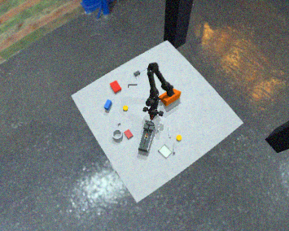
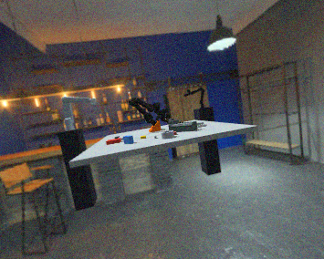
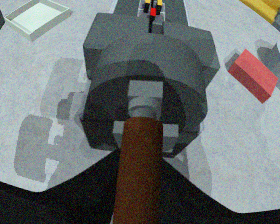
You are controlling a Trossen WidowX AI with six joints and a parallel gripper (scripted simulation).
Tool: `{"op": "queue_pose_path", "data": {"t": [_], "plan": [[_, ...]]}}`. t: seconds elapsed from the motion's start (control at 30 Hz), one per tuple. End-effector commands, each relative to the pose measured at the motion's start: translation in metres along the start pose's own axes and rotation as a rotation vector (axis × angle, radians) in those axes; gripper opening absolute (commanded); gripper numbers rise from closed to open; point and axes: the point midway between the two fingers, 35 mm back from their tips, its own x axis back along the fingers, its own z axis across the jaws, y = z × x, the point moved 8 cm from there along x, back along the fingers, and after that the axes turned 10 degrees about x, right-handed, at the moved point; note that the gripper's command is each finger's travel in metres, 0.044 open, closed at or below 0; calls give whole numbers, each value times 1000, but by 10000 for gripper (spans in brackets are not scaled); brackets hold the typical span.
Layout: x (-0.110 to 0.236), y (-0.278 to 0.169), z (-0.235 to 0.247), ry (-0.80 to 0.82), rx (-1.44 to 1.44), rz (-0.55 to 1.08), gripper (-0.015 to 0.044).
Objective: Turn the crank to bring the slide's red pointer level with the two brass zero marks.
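The grey machine [image 1: 145,143] [image 2: 183,126] [image 3: 151,47] lies on the table, its round crank housing facing my gripper. My gripper [image 1: 152,117] [image 3: 136,159] is shut on the brown crank handle [image 3: 142,145], which runs down the middle of the wrist view. The grey crank arm [image 3: 145,90] shows inside the housing beyond the handle. The red pointer [image 3: 153,12] is in the slide channel at the top of the wrist view. Yellow brass marks [image 3: 147,4] [image 3: 160,5] show at either side, slightly farther from the crank than the pointer. The frame edge cuts this area, so exact alignment is unclear.
A red block [image 1: 129,134] [image 3: 252,75] and a grey round cup [image 1: 117,134] [image 2: 168,134] stand beside the machine. A pale square tray [image 1: 164,151] [image 3: 37,19] lies on its other side. An orange block [image 1: 170,98] [image 2: 154,128] is near the arm.
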Motion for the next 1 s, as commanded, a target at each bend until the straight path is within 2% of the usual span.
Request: {"op": "queue_pose_path", "data": {"t": [0.0, 0.97], "plan": [[-1, 0, 7, 23, 10, -6, 0], [-4, -2, 14, 24, 10, -6, 0]]}}
